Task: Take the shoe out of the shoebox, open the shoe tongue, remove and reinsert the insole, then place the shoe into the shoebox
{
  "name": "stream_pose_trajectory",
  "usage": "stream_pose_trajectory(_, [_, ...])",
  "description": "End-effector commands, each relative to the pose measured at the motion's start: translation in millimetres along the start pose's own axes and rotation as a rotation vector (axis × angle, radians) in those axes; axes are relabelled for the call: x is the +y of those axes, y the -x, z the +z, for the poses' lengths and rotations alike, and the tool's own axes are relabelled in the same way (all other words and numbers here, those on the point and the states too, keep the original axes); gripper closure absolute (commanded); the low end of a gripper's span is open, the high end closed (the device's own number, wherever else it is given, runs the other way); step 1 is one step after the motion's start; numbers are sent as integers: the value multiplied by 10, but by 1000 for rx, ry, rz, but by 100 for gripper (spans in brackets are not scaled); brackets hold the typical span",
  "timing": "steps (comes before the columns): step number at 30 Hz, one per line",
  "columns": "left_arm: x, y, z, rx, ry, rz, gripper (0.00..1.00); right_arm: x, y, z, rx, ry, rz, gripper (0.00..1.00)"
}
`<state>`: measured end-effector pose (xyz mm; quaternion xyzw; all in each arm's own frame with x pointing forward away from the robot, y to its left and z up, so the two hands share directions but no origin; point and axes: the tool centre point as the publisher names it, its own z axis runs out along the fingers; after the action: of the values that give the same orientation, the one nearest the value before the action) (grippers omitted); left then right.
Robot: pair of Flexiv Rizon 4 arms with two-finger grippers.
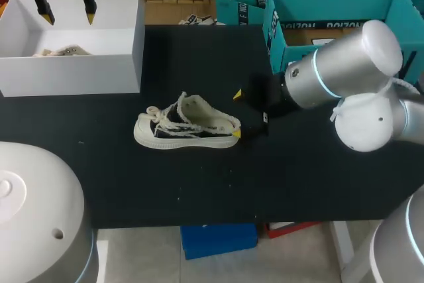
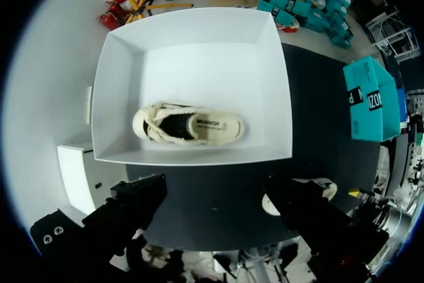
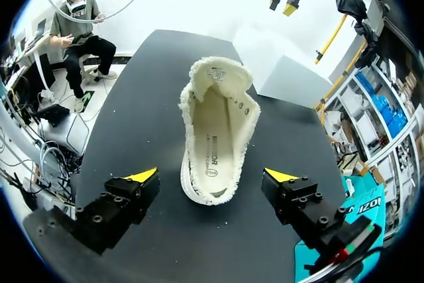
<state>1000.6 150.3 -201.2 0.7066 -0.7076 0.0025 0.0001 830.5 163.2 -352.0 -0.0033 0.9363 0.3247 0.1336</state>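
The shoe [image 1: 189,124] lies on the black table [image 1: 298,177], outside the shoebox [image 1: 73,71]. Its long axis runs across the table, with the toe toward your left arm's side and the heel toward your right gripper [image 1: 236,114]. That gripper is spread wide, one yellow tip on each side of the heel and a gap at both. The insole [image 3: 213,144] shows inside. Your left gripper [image 1: 67,12] hangs wide open above the shoebox, which holds a second shoe [image 2: 189,124].
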Motion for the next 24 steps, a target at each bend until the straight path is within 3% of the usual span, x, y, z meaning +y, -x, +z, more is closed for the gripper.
stream_pose_trajectory(1, [3, -1, -5, -2, 2, 0, 0, -101, 11, 203, -11, 191, 17, 0])
stream_pose_trajectory(12, [3, -1, -5, -2, 2, 0, 0, -230, 77, 444, -5, 316, 76, 0])
stream_pose_trajectory(24, [3, -1, -5, -2, 2, 0, 0, -254, 98, 625, 41, 353, 94, 0])
